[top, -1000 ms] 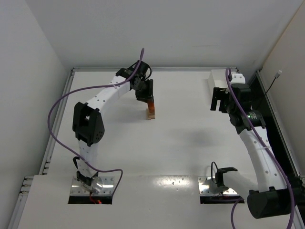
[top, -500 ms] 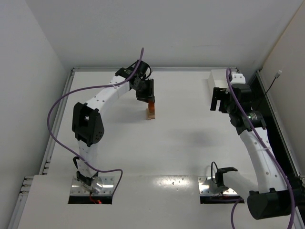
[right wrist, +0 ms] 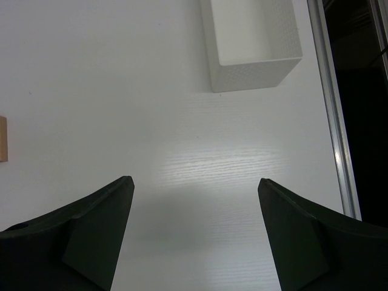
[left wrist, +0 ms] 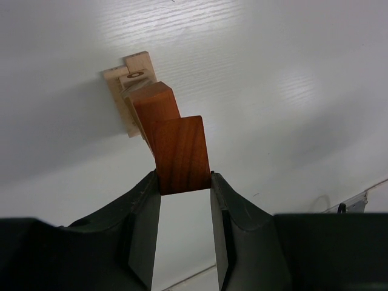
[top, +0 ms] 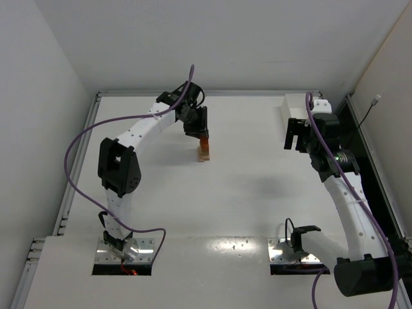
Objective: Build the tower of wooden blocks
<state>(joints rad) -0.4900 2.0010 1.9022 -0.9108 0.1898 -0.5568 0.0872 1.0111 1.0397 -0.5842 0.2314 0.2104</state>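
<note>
On my left side, the left gripper (left wrist: 185, 182) is closed down to the width of a reddish-brown block (left wrist: 182, 154), one finger flat on each side face. The block's long axis runs straight out from the fingers, down toward the tower (left wrist: 136, 91). That tower stands on the table, directly below the gripper in the overhead view (top: 204, 153). It has pale tan pieces at the base and a second reddish-brown piece (left wrist: 156, 106) on top. The held block lines up over that piece. I cannot tell whether the two are touching or just apart, and I judge that gap decides when I let go.

One pale piece carries a small dark ring mark (left wrist: 134, 76). I can read no lettering or brand anywhere.

Well to the right of the tower, the right gripper (right wrist: 194, 180) hangs wide open and holds nothing. The edge of a pale block (right wrist: 2, 138) shows to its left. The white tray (right wrist: 254, 76) lies further right of the tower again, at the far corner. The left arm is clearly the nearer one.
</note>
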